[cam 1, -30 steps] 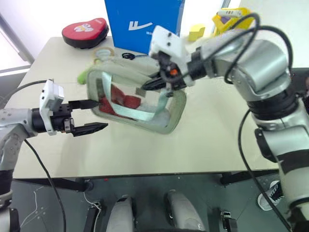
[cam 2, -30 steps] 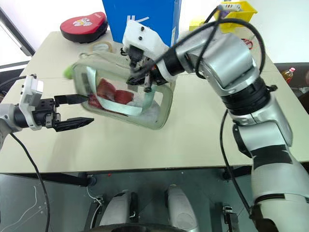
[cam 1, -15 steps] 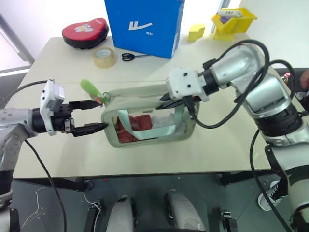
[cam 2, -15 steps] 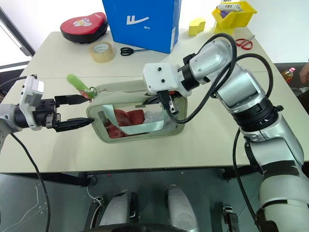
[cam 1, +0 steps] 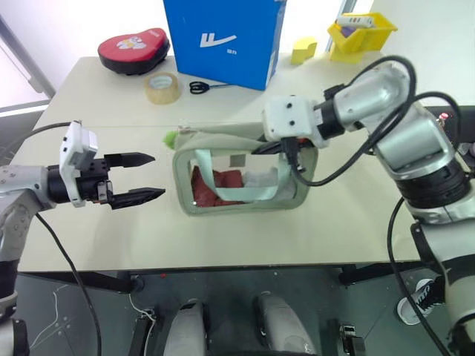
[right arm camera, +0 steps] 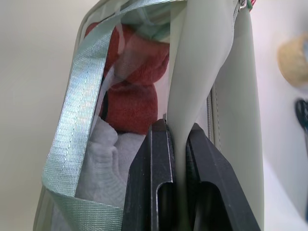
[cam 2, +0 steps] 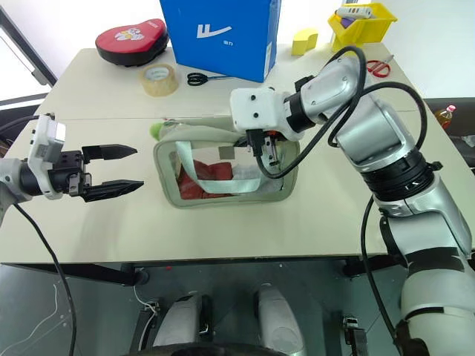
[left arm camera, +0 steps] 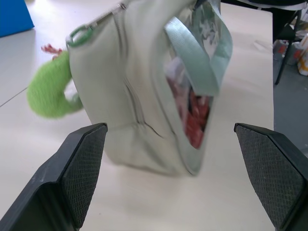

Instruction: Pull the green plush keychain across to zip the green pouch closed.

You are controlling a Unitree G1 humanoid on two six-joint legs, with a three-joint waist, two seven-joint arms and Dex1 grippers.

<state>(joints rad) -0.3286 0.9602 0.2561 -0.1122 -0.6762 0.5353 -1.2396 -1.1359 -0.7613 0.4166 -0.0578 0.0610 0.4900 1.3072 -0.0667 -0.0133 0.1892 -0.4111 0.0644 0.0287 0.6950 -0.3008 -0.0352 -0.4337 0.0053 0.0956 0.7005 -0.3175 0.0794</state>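
Currently we have the left gripper [cam 1: 145,176] nearest to us, at the green pouch's [cam 1: 237,206] left end, fingers spread wide with nothing between them and clear of the fabric. In the left wrist view its two pads [left arm camera: 84,166] frame that end of the pouch without touching it.

The green pouch stands upright on the beige worktop [cam 1: 312,237], clear window facing us, light teal strap [cam 1: 249,194] draped across the window, red items [cam 1: 215,191] inside. The green plush keychain [cam 1: 171,138] sits at the pouch's upper left corner, on the side towards the left gripper; the left wrist view shows it hanging off a ring [left arm camera: 77,36] at that corner, with a bit of pink beside it.

Our right gripper [cam 2: 269,147] is at the pouch's upper right edge. Right wrist view shows its fingers [right arm camera: 156,183] pressed together on a fold of the pouch's pale green fabric, so it is pinching the pouch.

Beyond the pouch: roll of tape [cam 1: 163,87], black scissors [cam 1: 199,87], then a tall blue box [cam 1: 223,37] directly behind the pouch. Left of the box, a red oval case [cam 1: 133,50]. Right of the box, a yellow-green block [cam 1: 303,50] and a yellow bin [cam 1: 360,33]; red-handled scissors [cam 2: 377,67] lie near the bin.
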